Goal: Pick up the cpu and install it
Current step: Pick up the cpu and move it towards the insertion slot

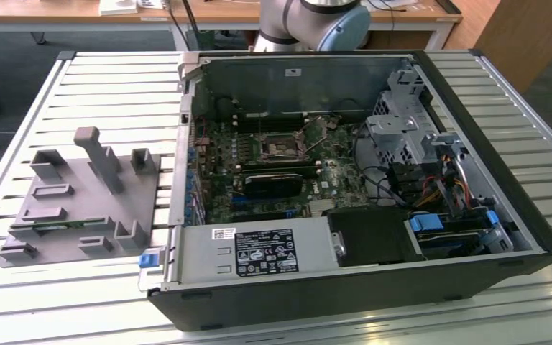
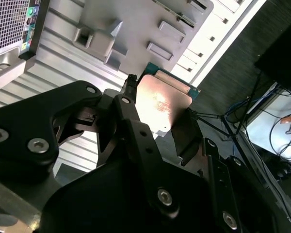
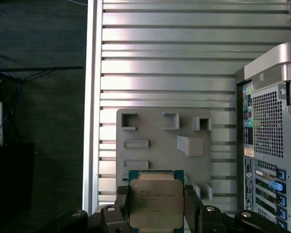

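The cpu (image 3: 155, 203) is a flat square chip with a silver-grey metal top and a thin green rim. It sits clamped between my two black fingers (image 3: 121, 200), so my gripper (image 3: 155, 206) is shut on it. The second wrist view shows the cpu (image 2: 161, 103) edge-on to the light and shining, with my gripper (image 2: 157, 115) around it. It hangs above the grey parts holder (image 3: 165, 141) on the slatted table. In the exterior view the open processor socket (image 1: 281, 149) lies on the motherboard inside the case.
The open computer case (image 1: 506, 215) lies on its side on the slatted metal table (image 1: 113, 93), with the grey parts holder (image 1: 75, 201) to the exterior view's left of it. The arm's base (image 1: 315, 25) stands behind the case. The case's rear panel (image 3: 271, 145) is beside the holder.
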Controlling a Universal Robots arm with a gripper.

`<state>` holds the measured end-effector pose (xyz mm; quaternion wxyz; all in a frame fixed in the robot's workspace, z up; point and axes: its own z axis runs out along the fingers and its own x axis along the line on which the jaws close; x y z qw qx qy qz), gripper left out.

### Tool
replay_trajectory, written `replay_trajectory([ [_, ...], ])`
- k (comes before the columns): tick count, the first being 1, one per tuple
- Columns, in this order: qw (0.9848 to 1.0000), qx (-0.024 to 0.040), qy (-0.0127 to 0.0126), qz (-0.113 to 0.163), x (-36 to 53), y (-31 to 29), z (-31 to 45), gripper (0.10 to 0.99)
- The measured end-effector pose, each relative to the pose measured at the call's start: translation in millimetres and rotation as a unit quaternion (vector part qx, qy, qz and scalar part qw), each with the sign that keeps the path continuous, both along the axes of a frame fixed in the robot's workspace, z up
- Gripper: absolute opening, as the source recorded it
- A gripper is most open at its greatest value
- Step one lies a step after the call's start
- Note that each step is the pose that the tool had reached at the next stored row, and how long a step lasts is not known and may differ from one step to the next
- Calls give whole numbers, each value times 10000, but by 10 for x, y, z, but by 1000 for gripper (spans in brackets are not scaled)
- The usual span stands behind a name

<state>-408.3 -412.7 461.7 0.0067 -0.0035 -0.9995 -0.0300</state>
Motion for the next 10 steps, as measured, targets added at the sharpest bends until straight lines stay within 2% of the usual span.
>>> replay_trajectory([
  [10, 10000, 0, 0, 0, 161, 8, 0, 537],
])
